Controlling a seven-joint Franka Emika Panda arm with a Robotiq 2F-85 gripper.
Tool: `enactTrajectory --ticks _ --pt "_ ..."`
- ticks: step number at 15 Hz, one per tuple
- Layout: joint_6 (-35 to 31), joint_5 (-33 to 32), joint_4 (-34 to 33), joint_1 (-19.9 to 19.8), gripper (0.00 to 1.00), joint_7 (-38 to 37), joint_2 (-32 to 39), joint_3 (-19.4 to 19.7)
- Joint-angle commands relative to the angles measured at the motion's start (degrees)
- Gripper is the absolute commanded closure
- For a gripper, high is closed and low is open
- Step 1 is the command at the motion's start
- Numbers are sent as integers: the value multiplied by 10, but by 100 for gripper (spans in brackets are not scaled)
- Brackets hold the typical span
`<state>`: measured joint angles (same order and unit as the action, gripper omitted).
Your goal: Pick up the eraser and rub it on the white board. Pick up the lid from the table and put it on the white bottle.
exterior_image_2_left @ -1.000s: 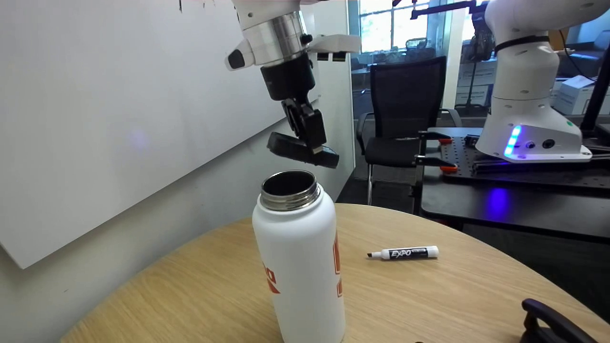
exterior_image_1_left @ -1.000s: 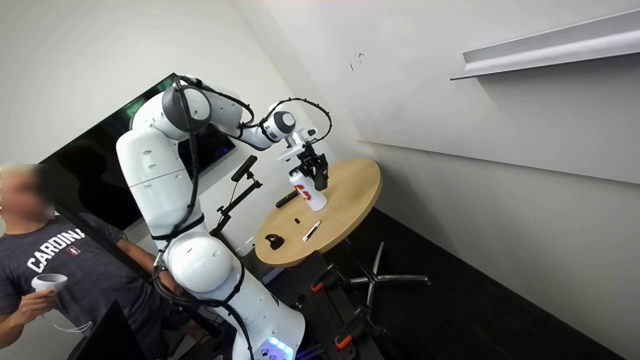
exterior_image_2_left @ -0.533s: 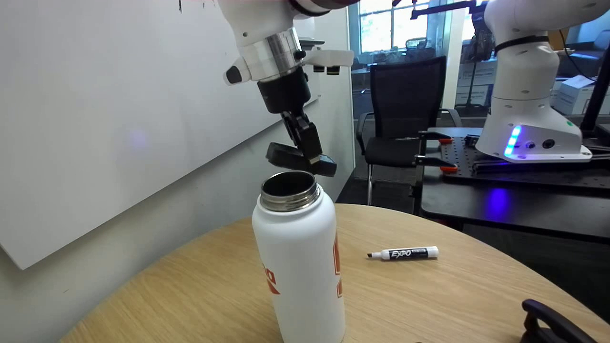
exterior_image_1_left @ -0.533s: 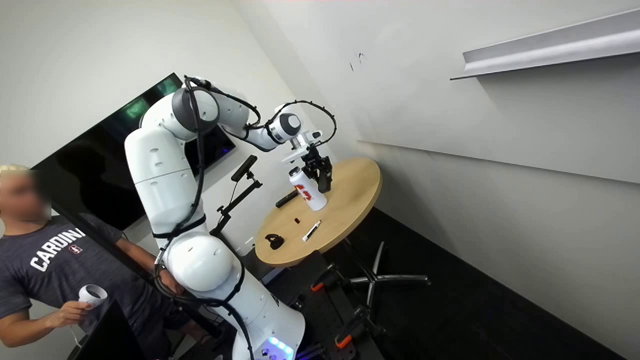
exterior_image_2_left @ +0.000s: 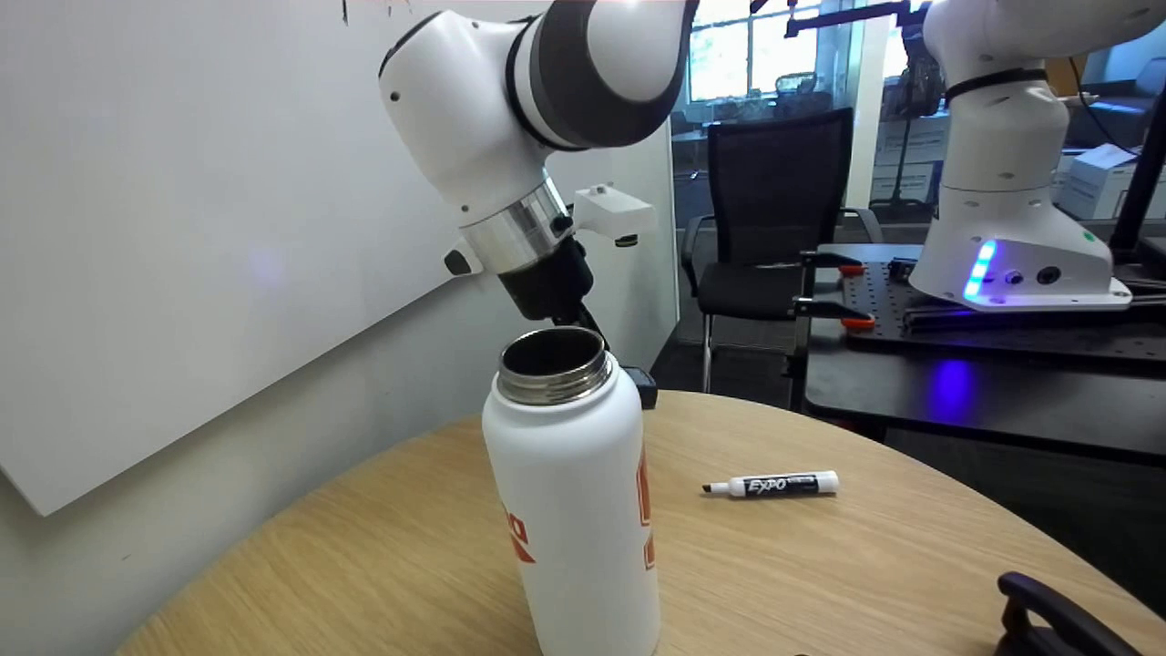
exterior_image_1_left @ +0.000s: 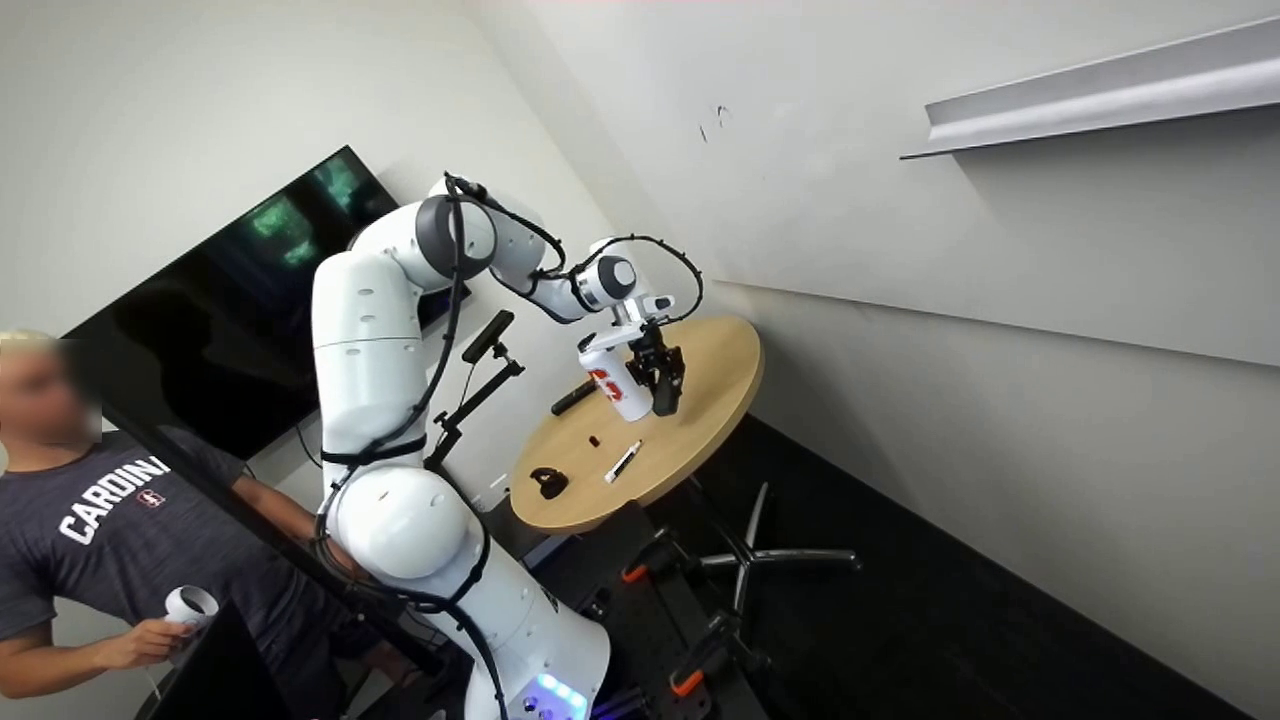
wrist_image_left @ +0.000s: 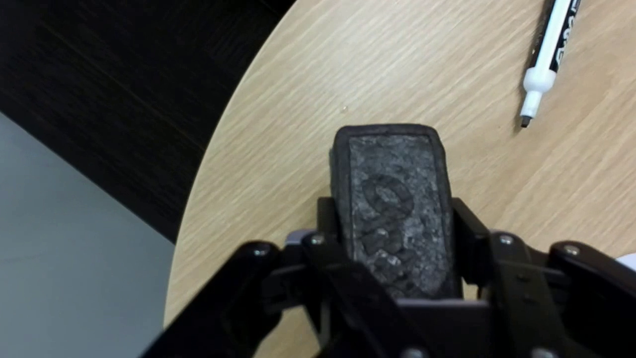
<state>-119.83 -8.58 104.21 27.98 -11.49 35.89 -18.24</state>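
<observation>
My gripper point(wrist_image_left: 395, 218) is shut on the eraser point(wrist_image_left: 390, 159), a dark grey block whose far end sticks out past the fingertips. It hangs above the tabletop beside the white bottle point(exterior_image_1_left: 620, 385). In an exterior view the upright, uncapped white bottle point(exterior_image_2_left: 574, 510) hides most of the gripper, and only one end of the eraser point(exterior_image_2_left: 645, 389) peeks out behind it. The lid point(exterior_image_1_left: 549, 483), black with a loop handle, rests on the table near its edge, and the lid point(exterior_image_2_left: 1057, 624) is cut off by the other frame's corner. Small dark scribbles mark the white board point(exterior_image_1_left: 850, 220).
An uncapped marker point(exterior_image_2_left: 774, 485) lies on the round wooden table point(exterior_image_2_left: 364, 565). A tiny dark cap point(exterior_image_1_left: 594, 441) is close to it. A black bar point(exterior_image_1_left: 573, 397) lies behind the bottle. A metal ledge point(exterior_image_1_left: 1100, 95) juts from the white board. A person point(exterior_image_1_left: 160, 510) stands beside the arm.
The arm has come down toward the table with the eraser still gripped. In an exterior view the gripper has sunk behind the bottle. The bottle, lid and marker have stayed put.
</observation>
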Motion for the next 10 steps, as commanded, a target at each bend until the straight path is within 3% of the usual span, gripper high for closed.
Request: enactTrajectory --ticks 1,4,5,10 --pt "25 25 -36 13 69 5 39 6" --pt "38 38 -42 18 69 6 54 3" --pt "45 39 -41 22 19 4 54 3" --pt "37 29 -5 40 0 -21 11 7"
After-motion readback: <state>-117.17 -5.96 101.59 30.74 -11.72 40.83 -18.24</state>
